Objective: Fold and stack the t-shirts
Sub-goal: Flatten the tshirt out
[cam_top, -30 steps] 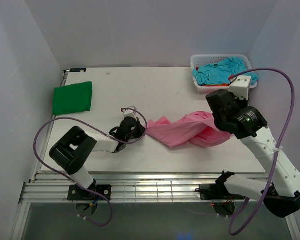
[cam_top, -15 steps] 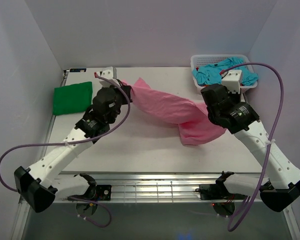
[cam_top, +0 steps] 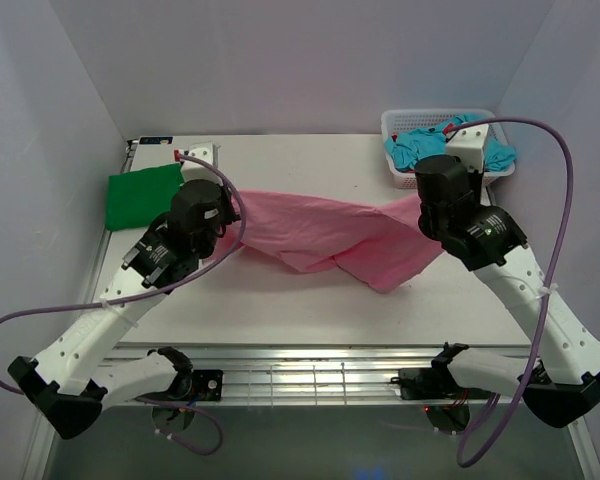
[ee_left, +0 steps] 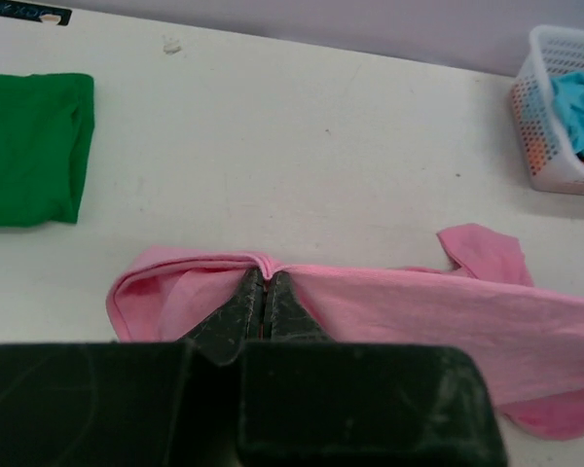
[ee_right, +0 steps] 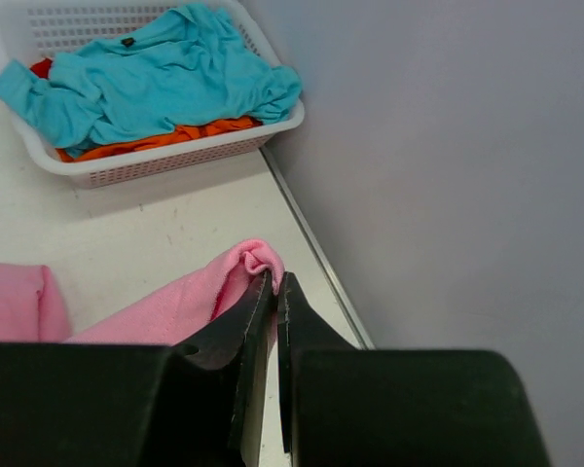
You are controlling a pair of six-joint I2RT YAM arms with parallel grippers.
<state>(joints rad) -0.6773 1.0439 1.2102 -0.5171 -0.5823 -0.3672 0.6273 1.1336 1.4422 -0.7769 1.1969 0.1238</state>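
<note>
Left end effector (ee_left: 263,276) on pink t-shirt (ee_left: 419,313)

Both arms are stretched long from the near edge, the left arm (cam_top: 100,320) slanting toward 1 o'clock and the right arm (cam_top: 530,290) toward 11. The left gripper (ee_left: 263,279) and right gripper (ee_right: 275,282) each have their jaws pinched tight on a fold of the pink shirt (cam_top: 320,230).
</note>
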